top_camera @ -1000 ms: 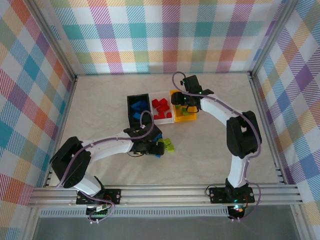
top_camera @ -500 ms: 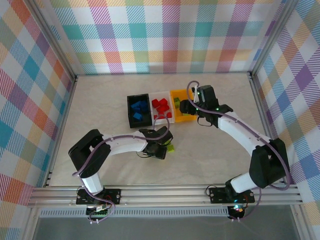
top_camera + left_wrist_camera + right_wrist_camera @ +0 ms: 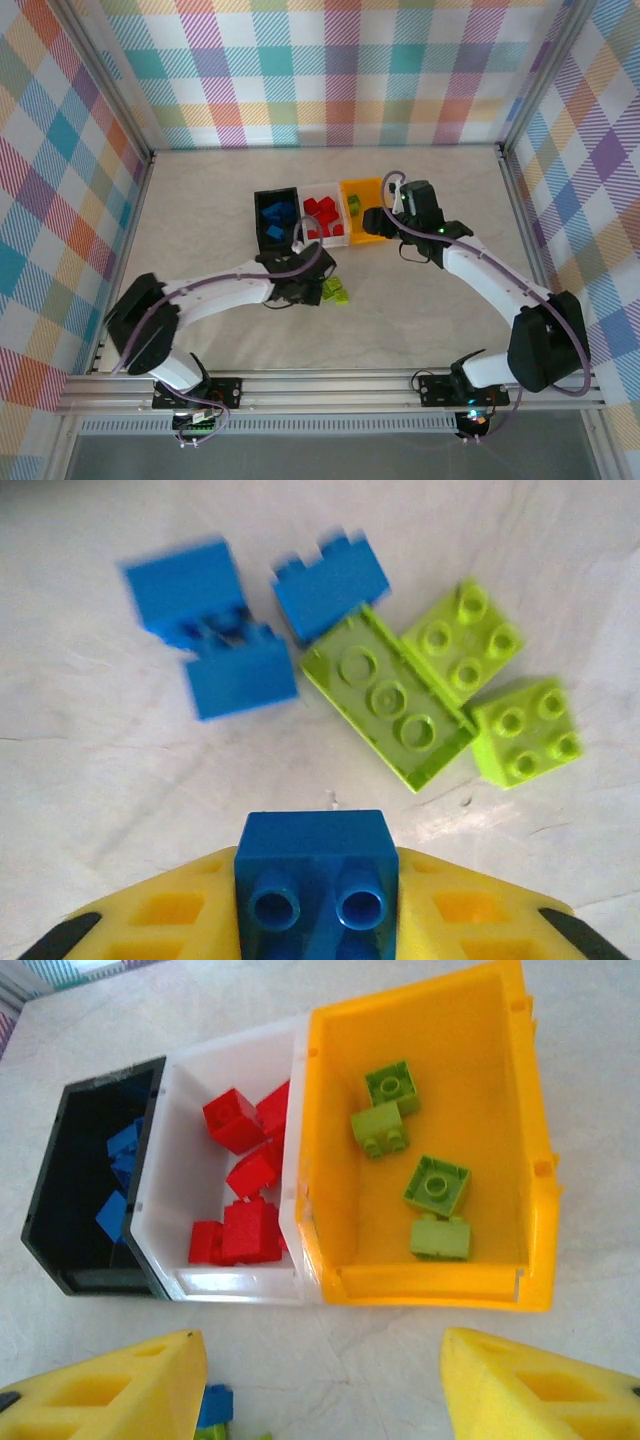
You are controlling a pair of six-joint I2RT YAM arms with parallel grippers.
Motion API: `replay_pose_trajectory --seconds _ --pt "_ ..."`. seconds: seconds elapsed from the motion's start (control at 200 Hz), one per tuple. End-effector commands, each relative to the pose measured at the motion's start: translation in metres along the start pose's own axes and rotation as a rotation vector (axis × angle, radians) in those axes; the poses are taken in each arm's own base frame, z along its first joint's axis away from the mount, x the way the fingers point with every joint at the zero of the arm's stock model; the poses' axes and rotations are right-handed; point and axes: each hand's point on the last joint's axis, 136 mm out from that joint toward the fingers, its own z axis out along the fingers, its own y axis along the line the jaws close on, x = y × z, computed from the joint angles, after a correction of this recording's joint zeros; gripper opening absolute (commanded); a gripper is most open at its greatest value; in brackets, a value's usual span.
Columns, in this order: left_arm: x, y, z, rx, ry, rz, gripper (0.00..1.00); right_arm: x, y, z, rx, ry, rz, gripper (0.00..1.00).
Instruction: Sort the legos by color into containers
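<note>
Blue-sorting step: the left gripper (image 3: 318, 915) clamps a blue brick (image 3: 315, 855) beside loose legos (image 3: 385, 695); next, carry it to the black bin (image 3: 258, 215) at 11 o'clock; the right gripper (image 3: 320, 1370) gapes empty at the orange-yellow bin (image 3: 430, 1285)'s right side

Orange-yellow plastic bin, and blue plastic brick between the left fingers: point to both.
Orange-yellow plastic bin (image 3: 490, 1115): right wrist view, bare floor.
Blue plastic brick (image 3: 315, 845): left wrist view, smooth face.

Definitely a robotics lab rig, not somebody's house. Silver aluminium frame rails (image 3: 330, 385) box it all in and pastel checked fabric walls (image 3: 330, 70) hang on three sides (backdrop style). A white jointed left arm (image 3: 220, 293) and a matching right arm (image 3: 490, 283) reach over a white cloth-covered table (image 3: 200, 200).
</note>
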Motion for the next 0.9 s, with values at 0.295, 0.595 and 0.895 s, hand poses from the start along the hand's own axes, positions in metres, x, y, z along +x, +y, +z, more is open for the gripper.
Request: replay_pose_trajectory --seconds 0.295,0.595,0.895 --pt "-0.145 0.097 -0.005 -0.200 -0.148 -0.238 0.35 0.039 -0.001 0.004 -0.016 0.062 0.009 0.65" --pt "-0.175 0.120 0.040 -0.301 -0.047 -0.255 0.42 0.084 0.014 0.000 -0.058 0.151 -0.047 0.67" --pt "-0.197 0.077 -0.033 -0.091 -0.199 -0.269 0.93 0.154 0.048 0.010 -0.119 0.318 -0.164 0.70"
